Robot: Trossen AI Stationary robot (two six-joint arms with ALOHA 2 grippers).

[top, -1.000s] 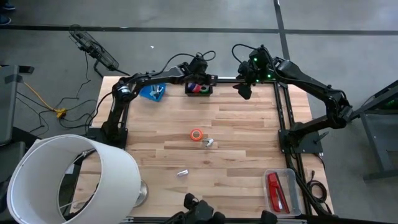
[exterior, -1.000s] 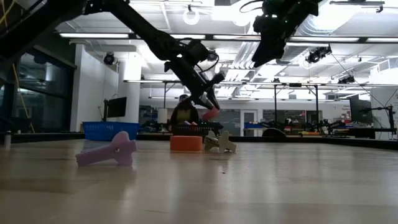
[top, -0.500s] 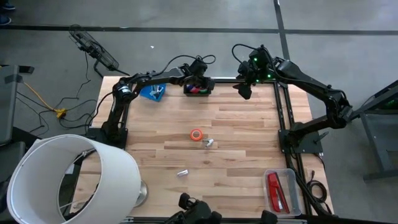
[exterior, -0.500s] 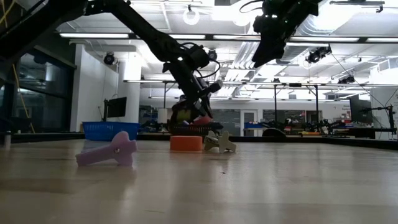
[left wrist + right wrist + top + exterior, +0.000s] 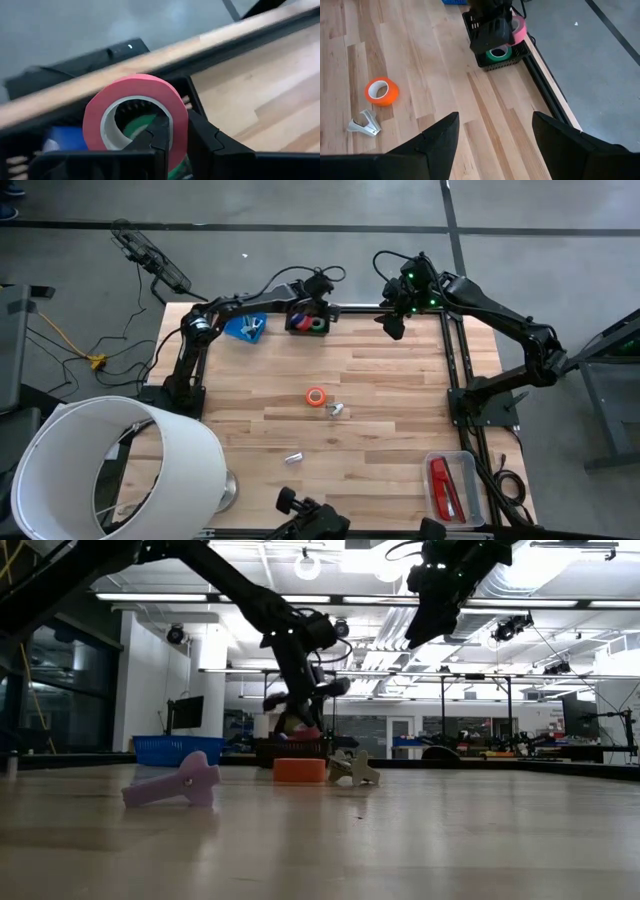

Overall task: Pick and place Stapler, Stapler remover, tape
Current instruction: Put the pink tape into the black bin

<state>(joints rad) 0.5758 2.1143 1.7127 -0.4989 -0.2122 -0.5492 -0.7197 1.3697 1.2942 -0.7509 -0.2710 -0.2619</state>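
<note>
pink tape roll (image 5: 135, 117): bright pink outside, pale grey-white core, pinched by the black left gripper (image 5: 177, 145).
black basket (image 5: 479, 29): at twelve o'clock on the table, a green roll (image 5: 496, 53) showing inside.
orange tape roll (image 5: 316, 396): vivid orange with a pale core, near the table's centre.
staple remover (image 5: 365, 123): silvery metal, just beside the orange roll.
table (image 5: 400, 410): pale wood planks in light and honey stripes.
stapler (image 5: 441, 483): glossy red, in a clear tray (image 5: 468, 465) at five o'clock.
blue tray (image 5: 240, 328): bright blue, at eleven o'clock.
right gripper (image 5: 492, 137): dark, nearly black fingers.
purple piece (image 5: 173, 783): lilac, in the low view.
</note>
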